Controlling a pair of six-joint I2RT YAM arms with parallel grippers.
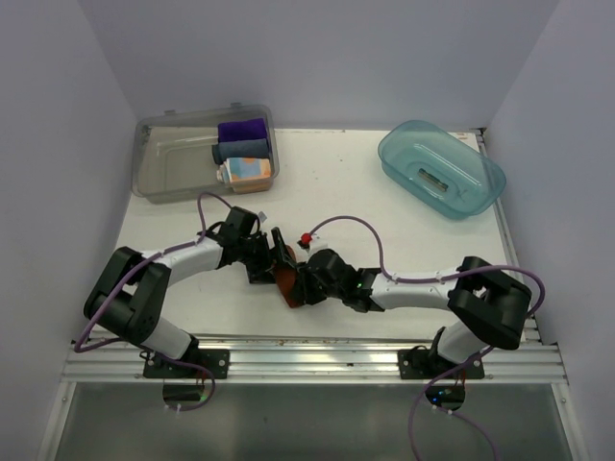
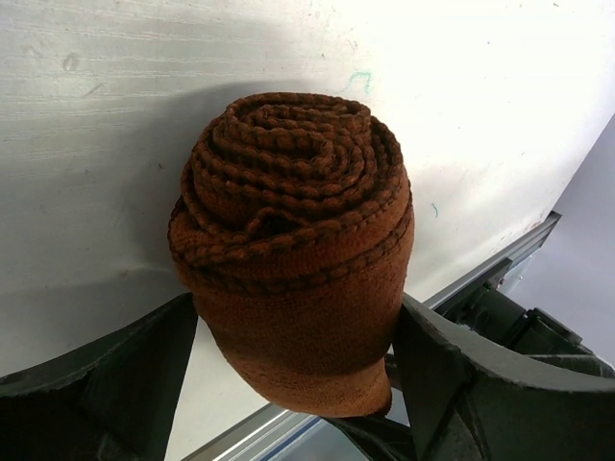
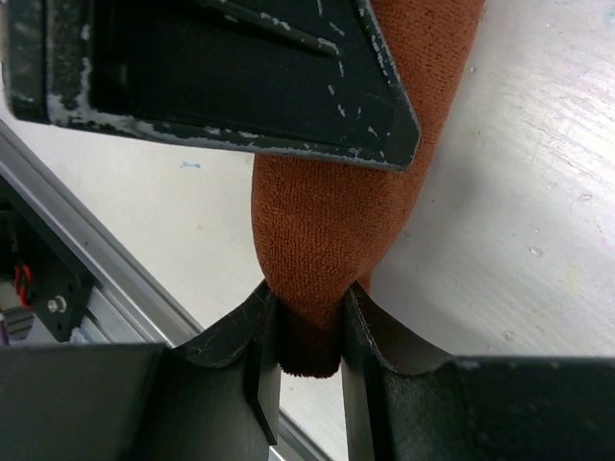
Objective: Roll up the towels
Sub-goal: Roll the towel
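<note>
Near the desk's [image 1: 432,240] six-o'clock edge, left hand [image 2: 296,327] and right hand [image 3: 309,298] clamp the rolled rust-brown towel [image 2: 288,192], well apart from the eleven-o'clock bin [image 1: 159,173].

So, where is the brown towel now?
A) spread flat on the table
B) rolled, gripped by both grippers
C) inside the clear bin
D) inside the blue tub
B: the towel shows a spiral end, the left gripper clamps it, and the right gripper pinches its edge.
</note>
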